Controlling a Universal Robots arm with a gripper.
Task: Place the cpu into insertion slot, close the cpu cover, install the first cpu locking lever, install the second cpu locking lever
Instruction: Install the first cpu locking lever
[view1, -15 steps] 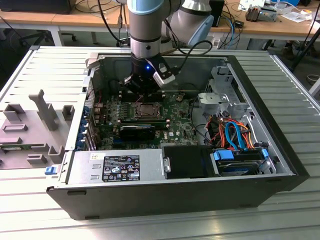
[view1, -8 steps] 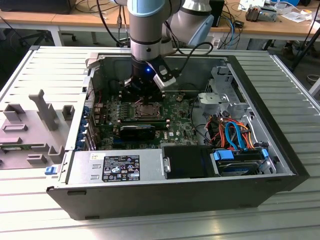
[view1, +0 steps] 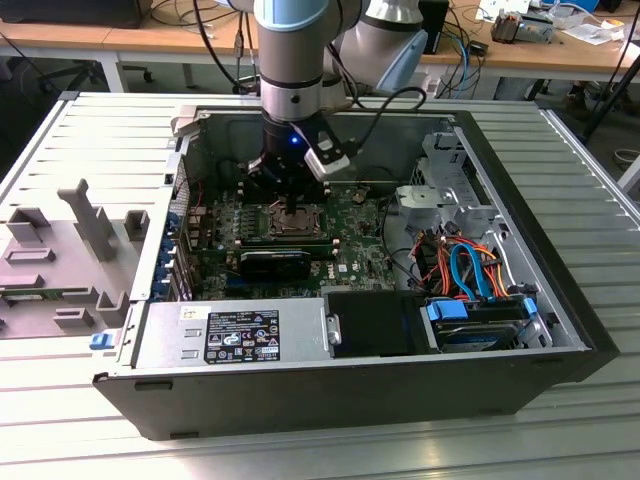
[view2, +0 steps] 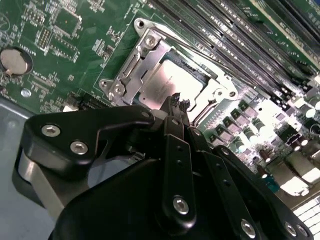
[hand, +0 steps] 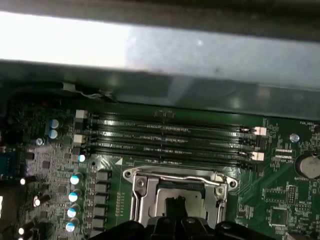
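Observation:
The cpu (view2: 167, 82) lies flat in the insertion slot (view1: 290, 222) on the green board, its dull silver top showing. The cpu cover (view2: 135, 67) is a silver frame lying down around the chip; it also shows in the first wrist view (hand: 142, 197). A thin wire locking lever (hand: 175, 175) runs along the socket's side nearest the memory slots. My gripper (view2: 176, 101) hangs straight over the socket, its black fingers drawn together, tips at or just above the chip's edge. Nothing shows between the fingers. In the exterior view the gripper (view1: 289, 205) stands upright inside the open case.
Long black memory slots (hand: 170, 137) run beside the socket. A black block (view1: 275, 262) sits on the board in front of it. The power supply (view1: 240, 335), a drive cage (view1: 450, 180) and coloured cables (view1: 465, 265) crowd the case. The metal case wall (hand: 200, 55) rises behind.

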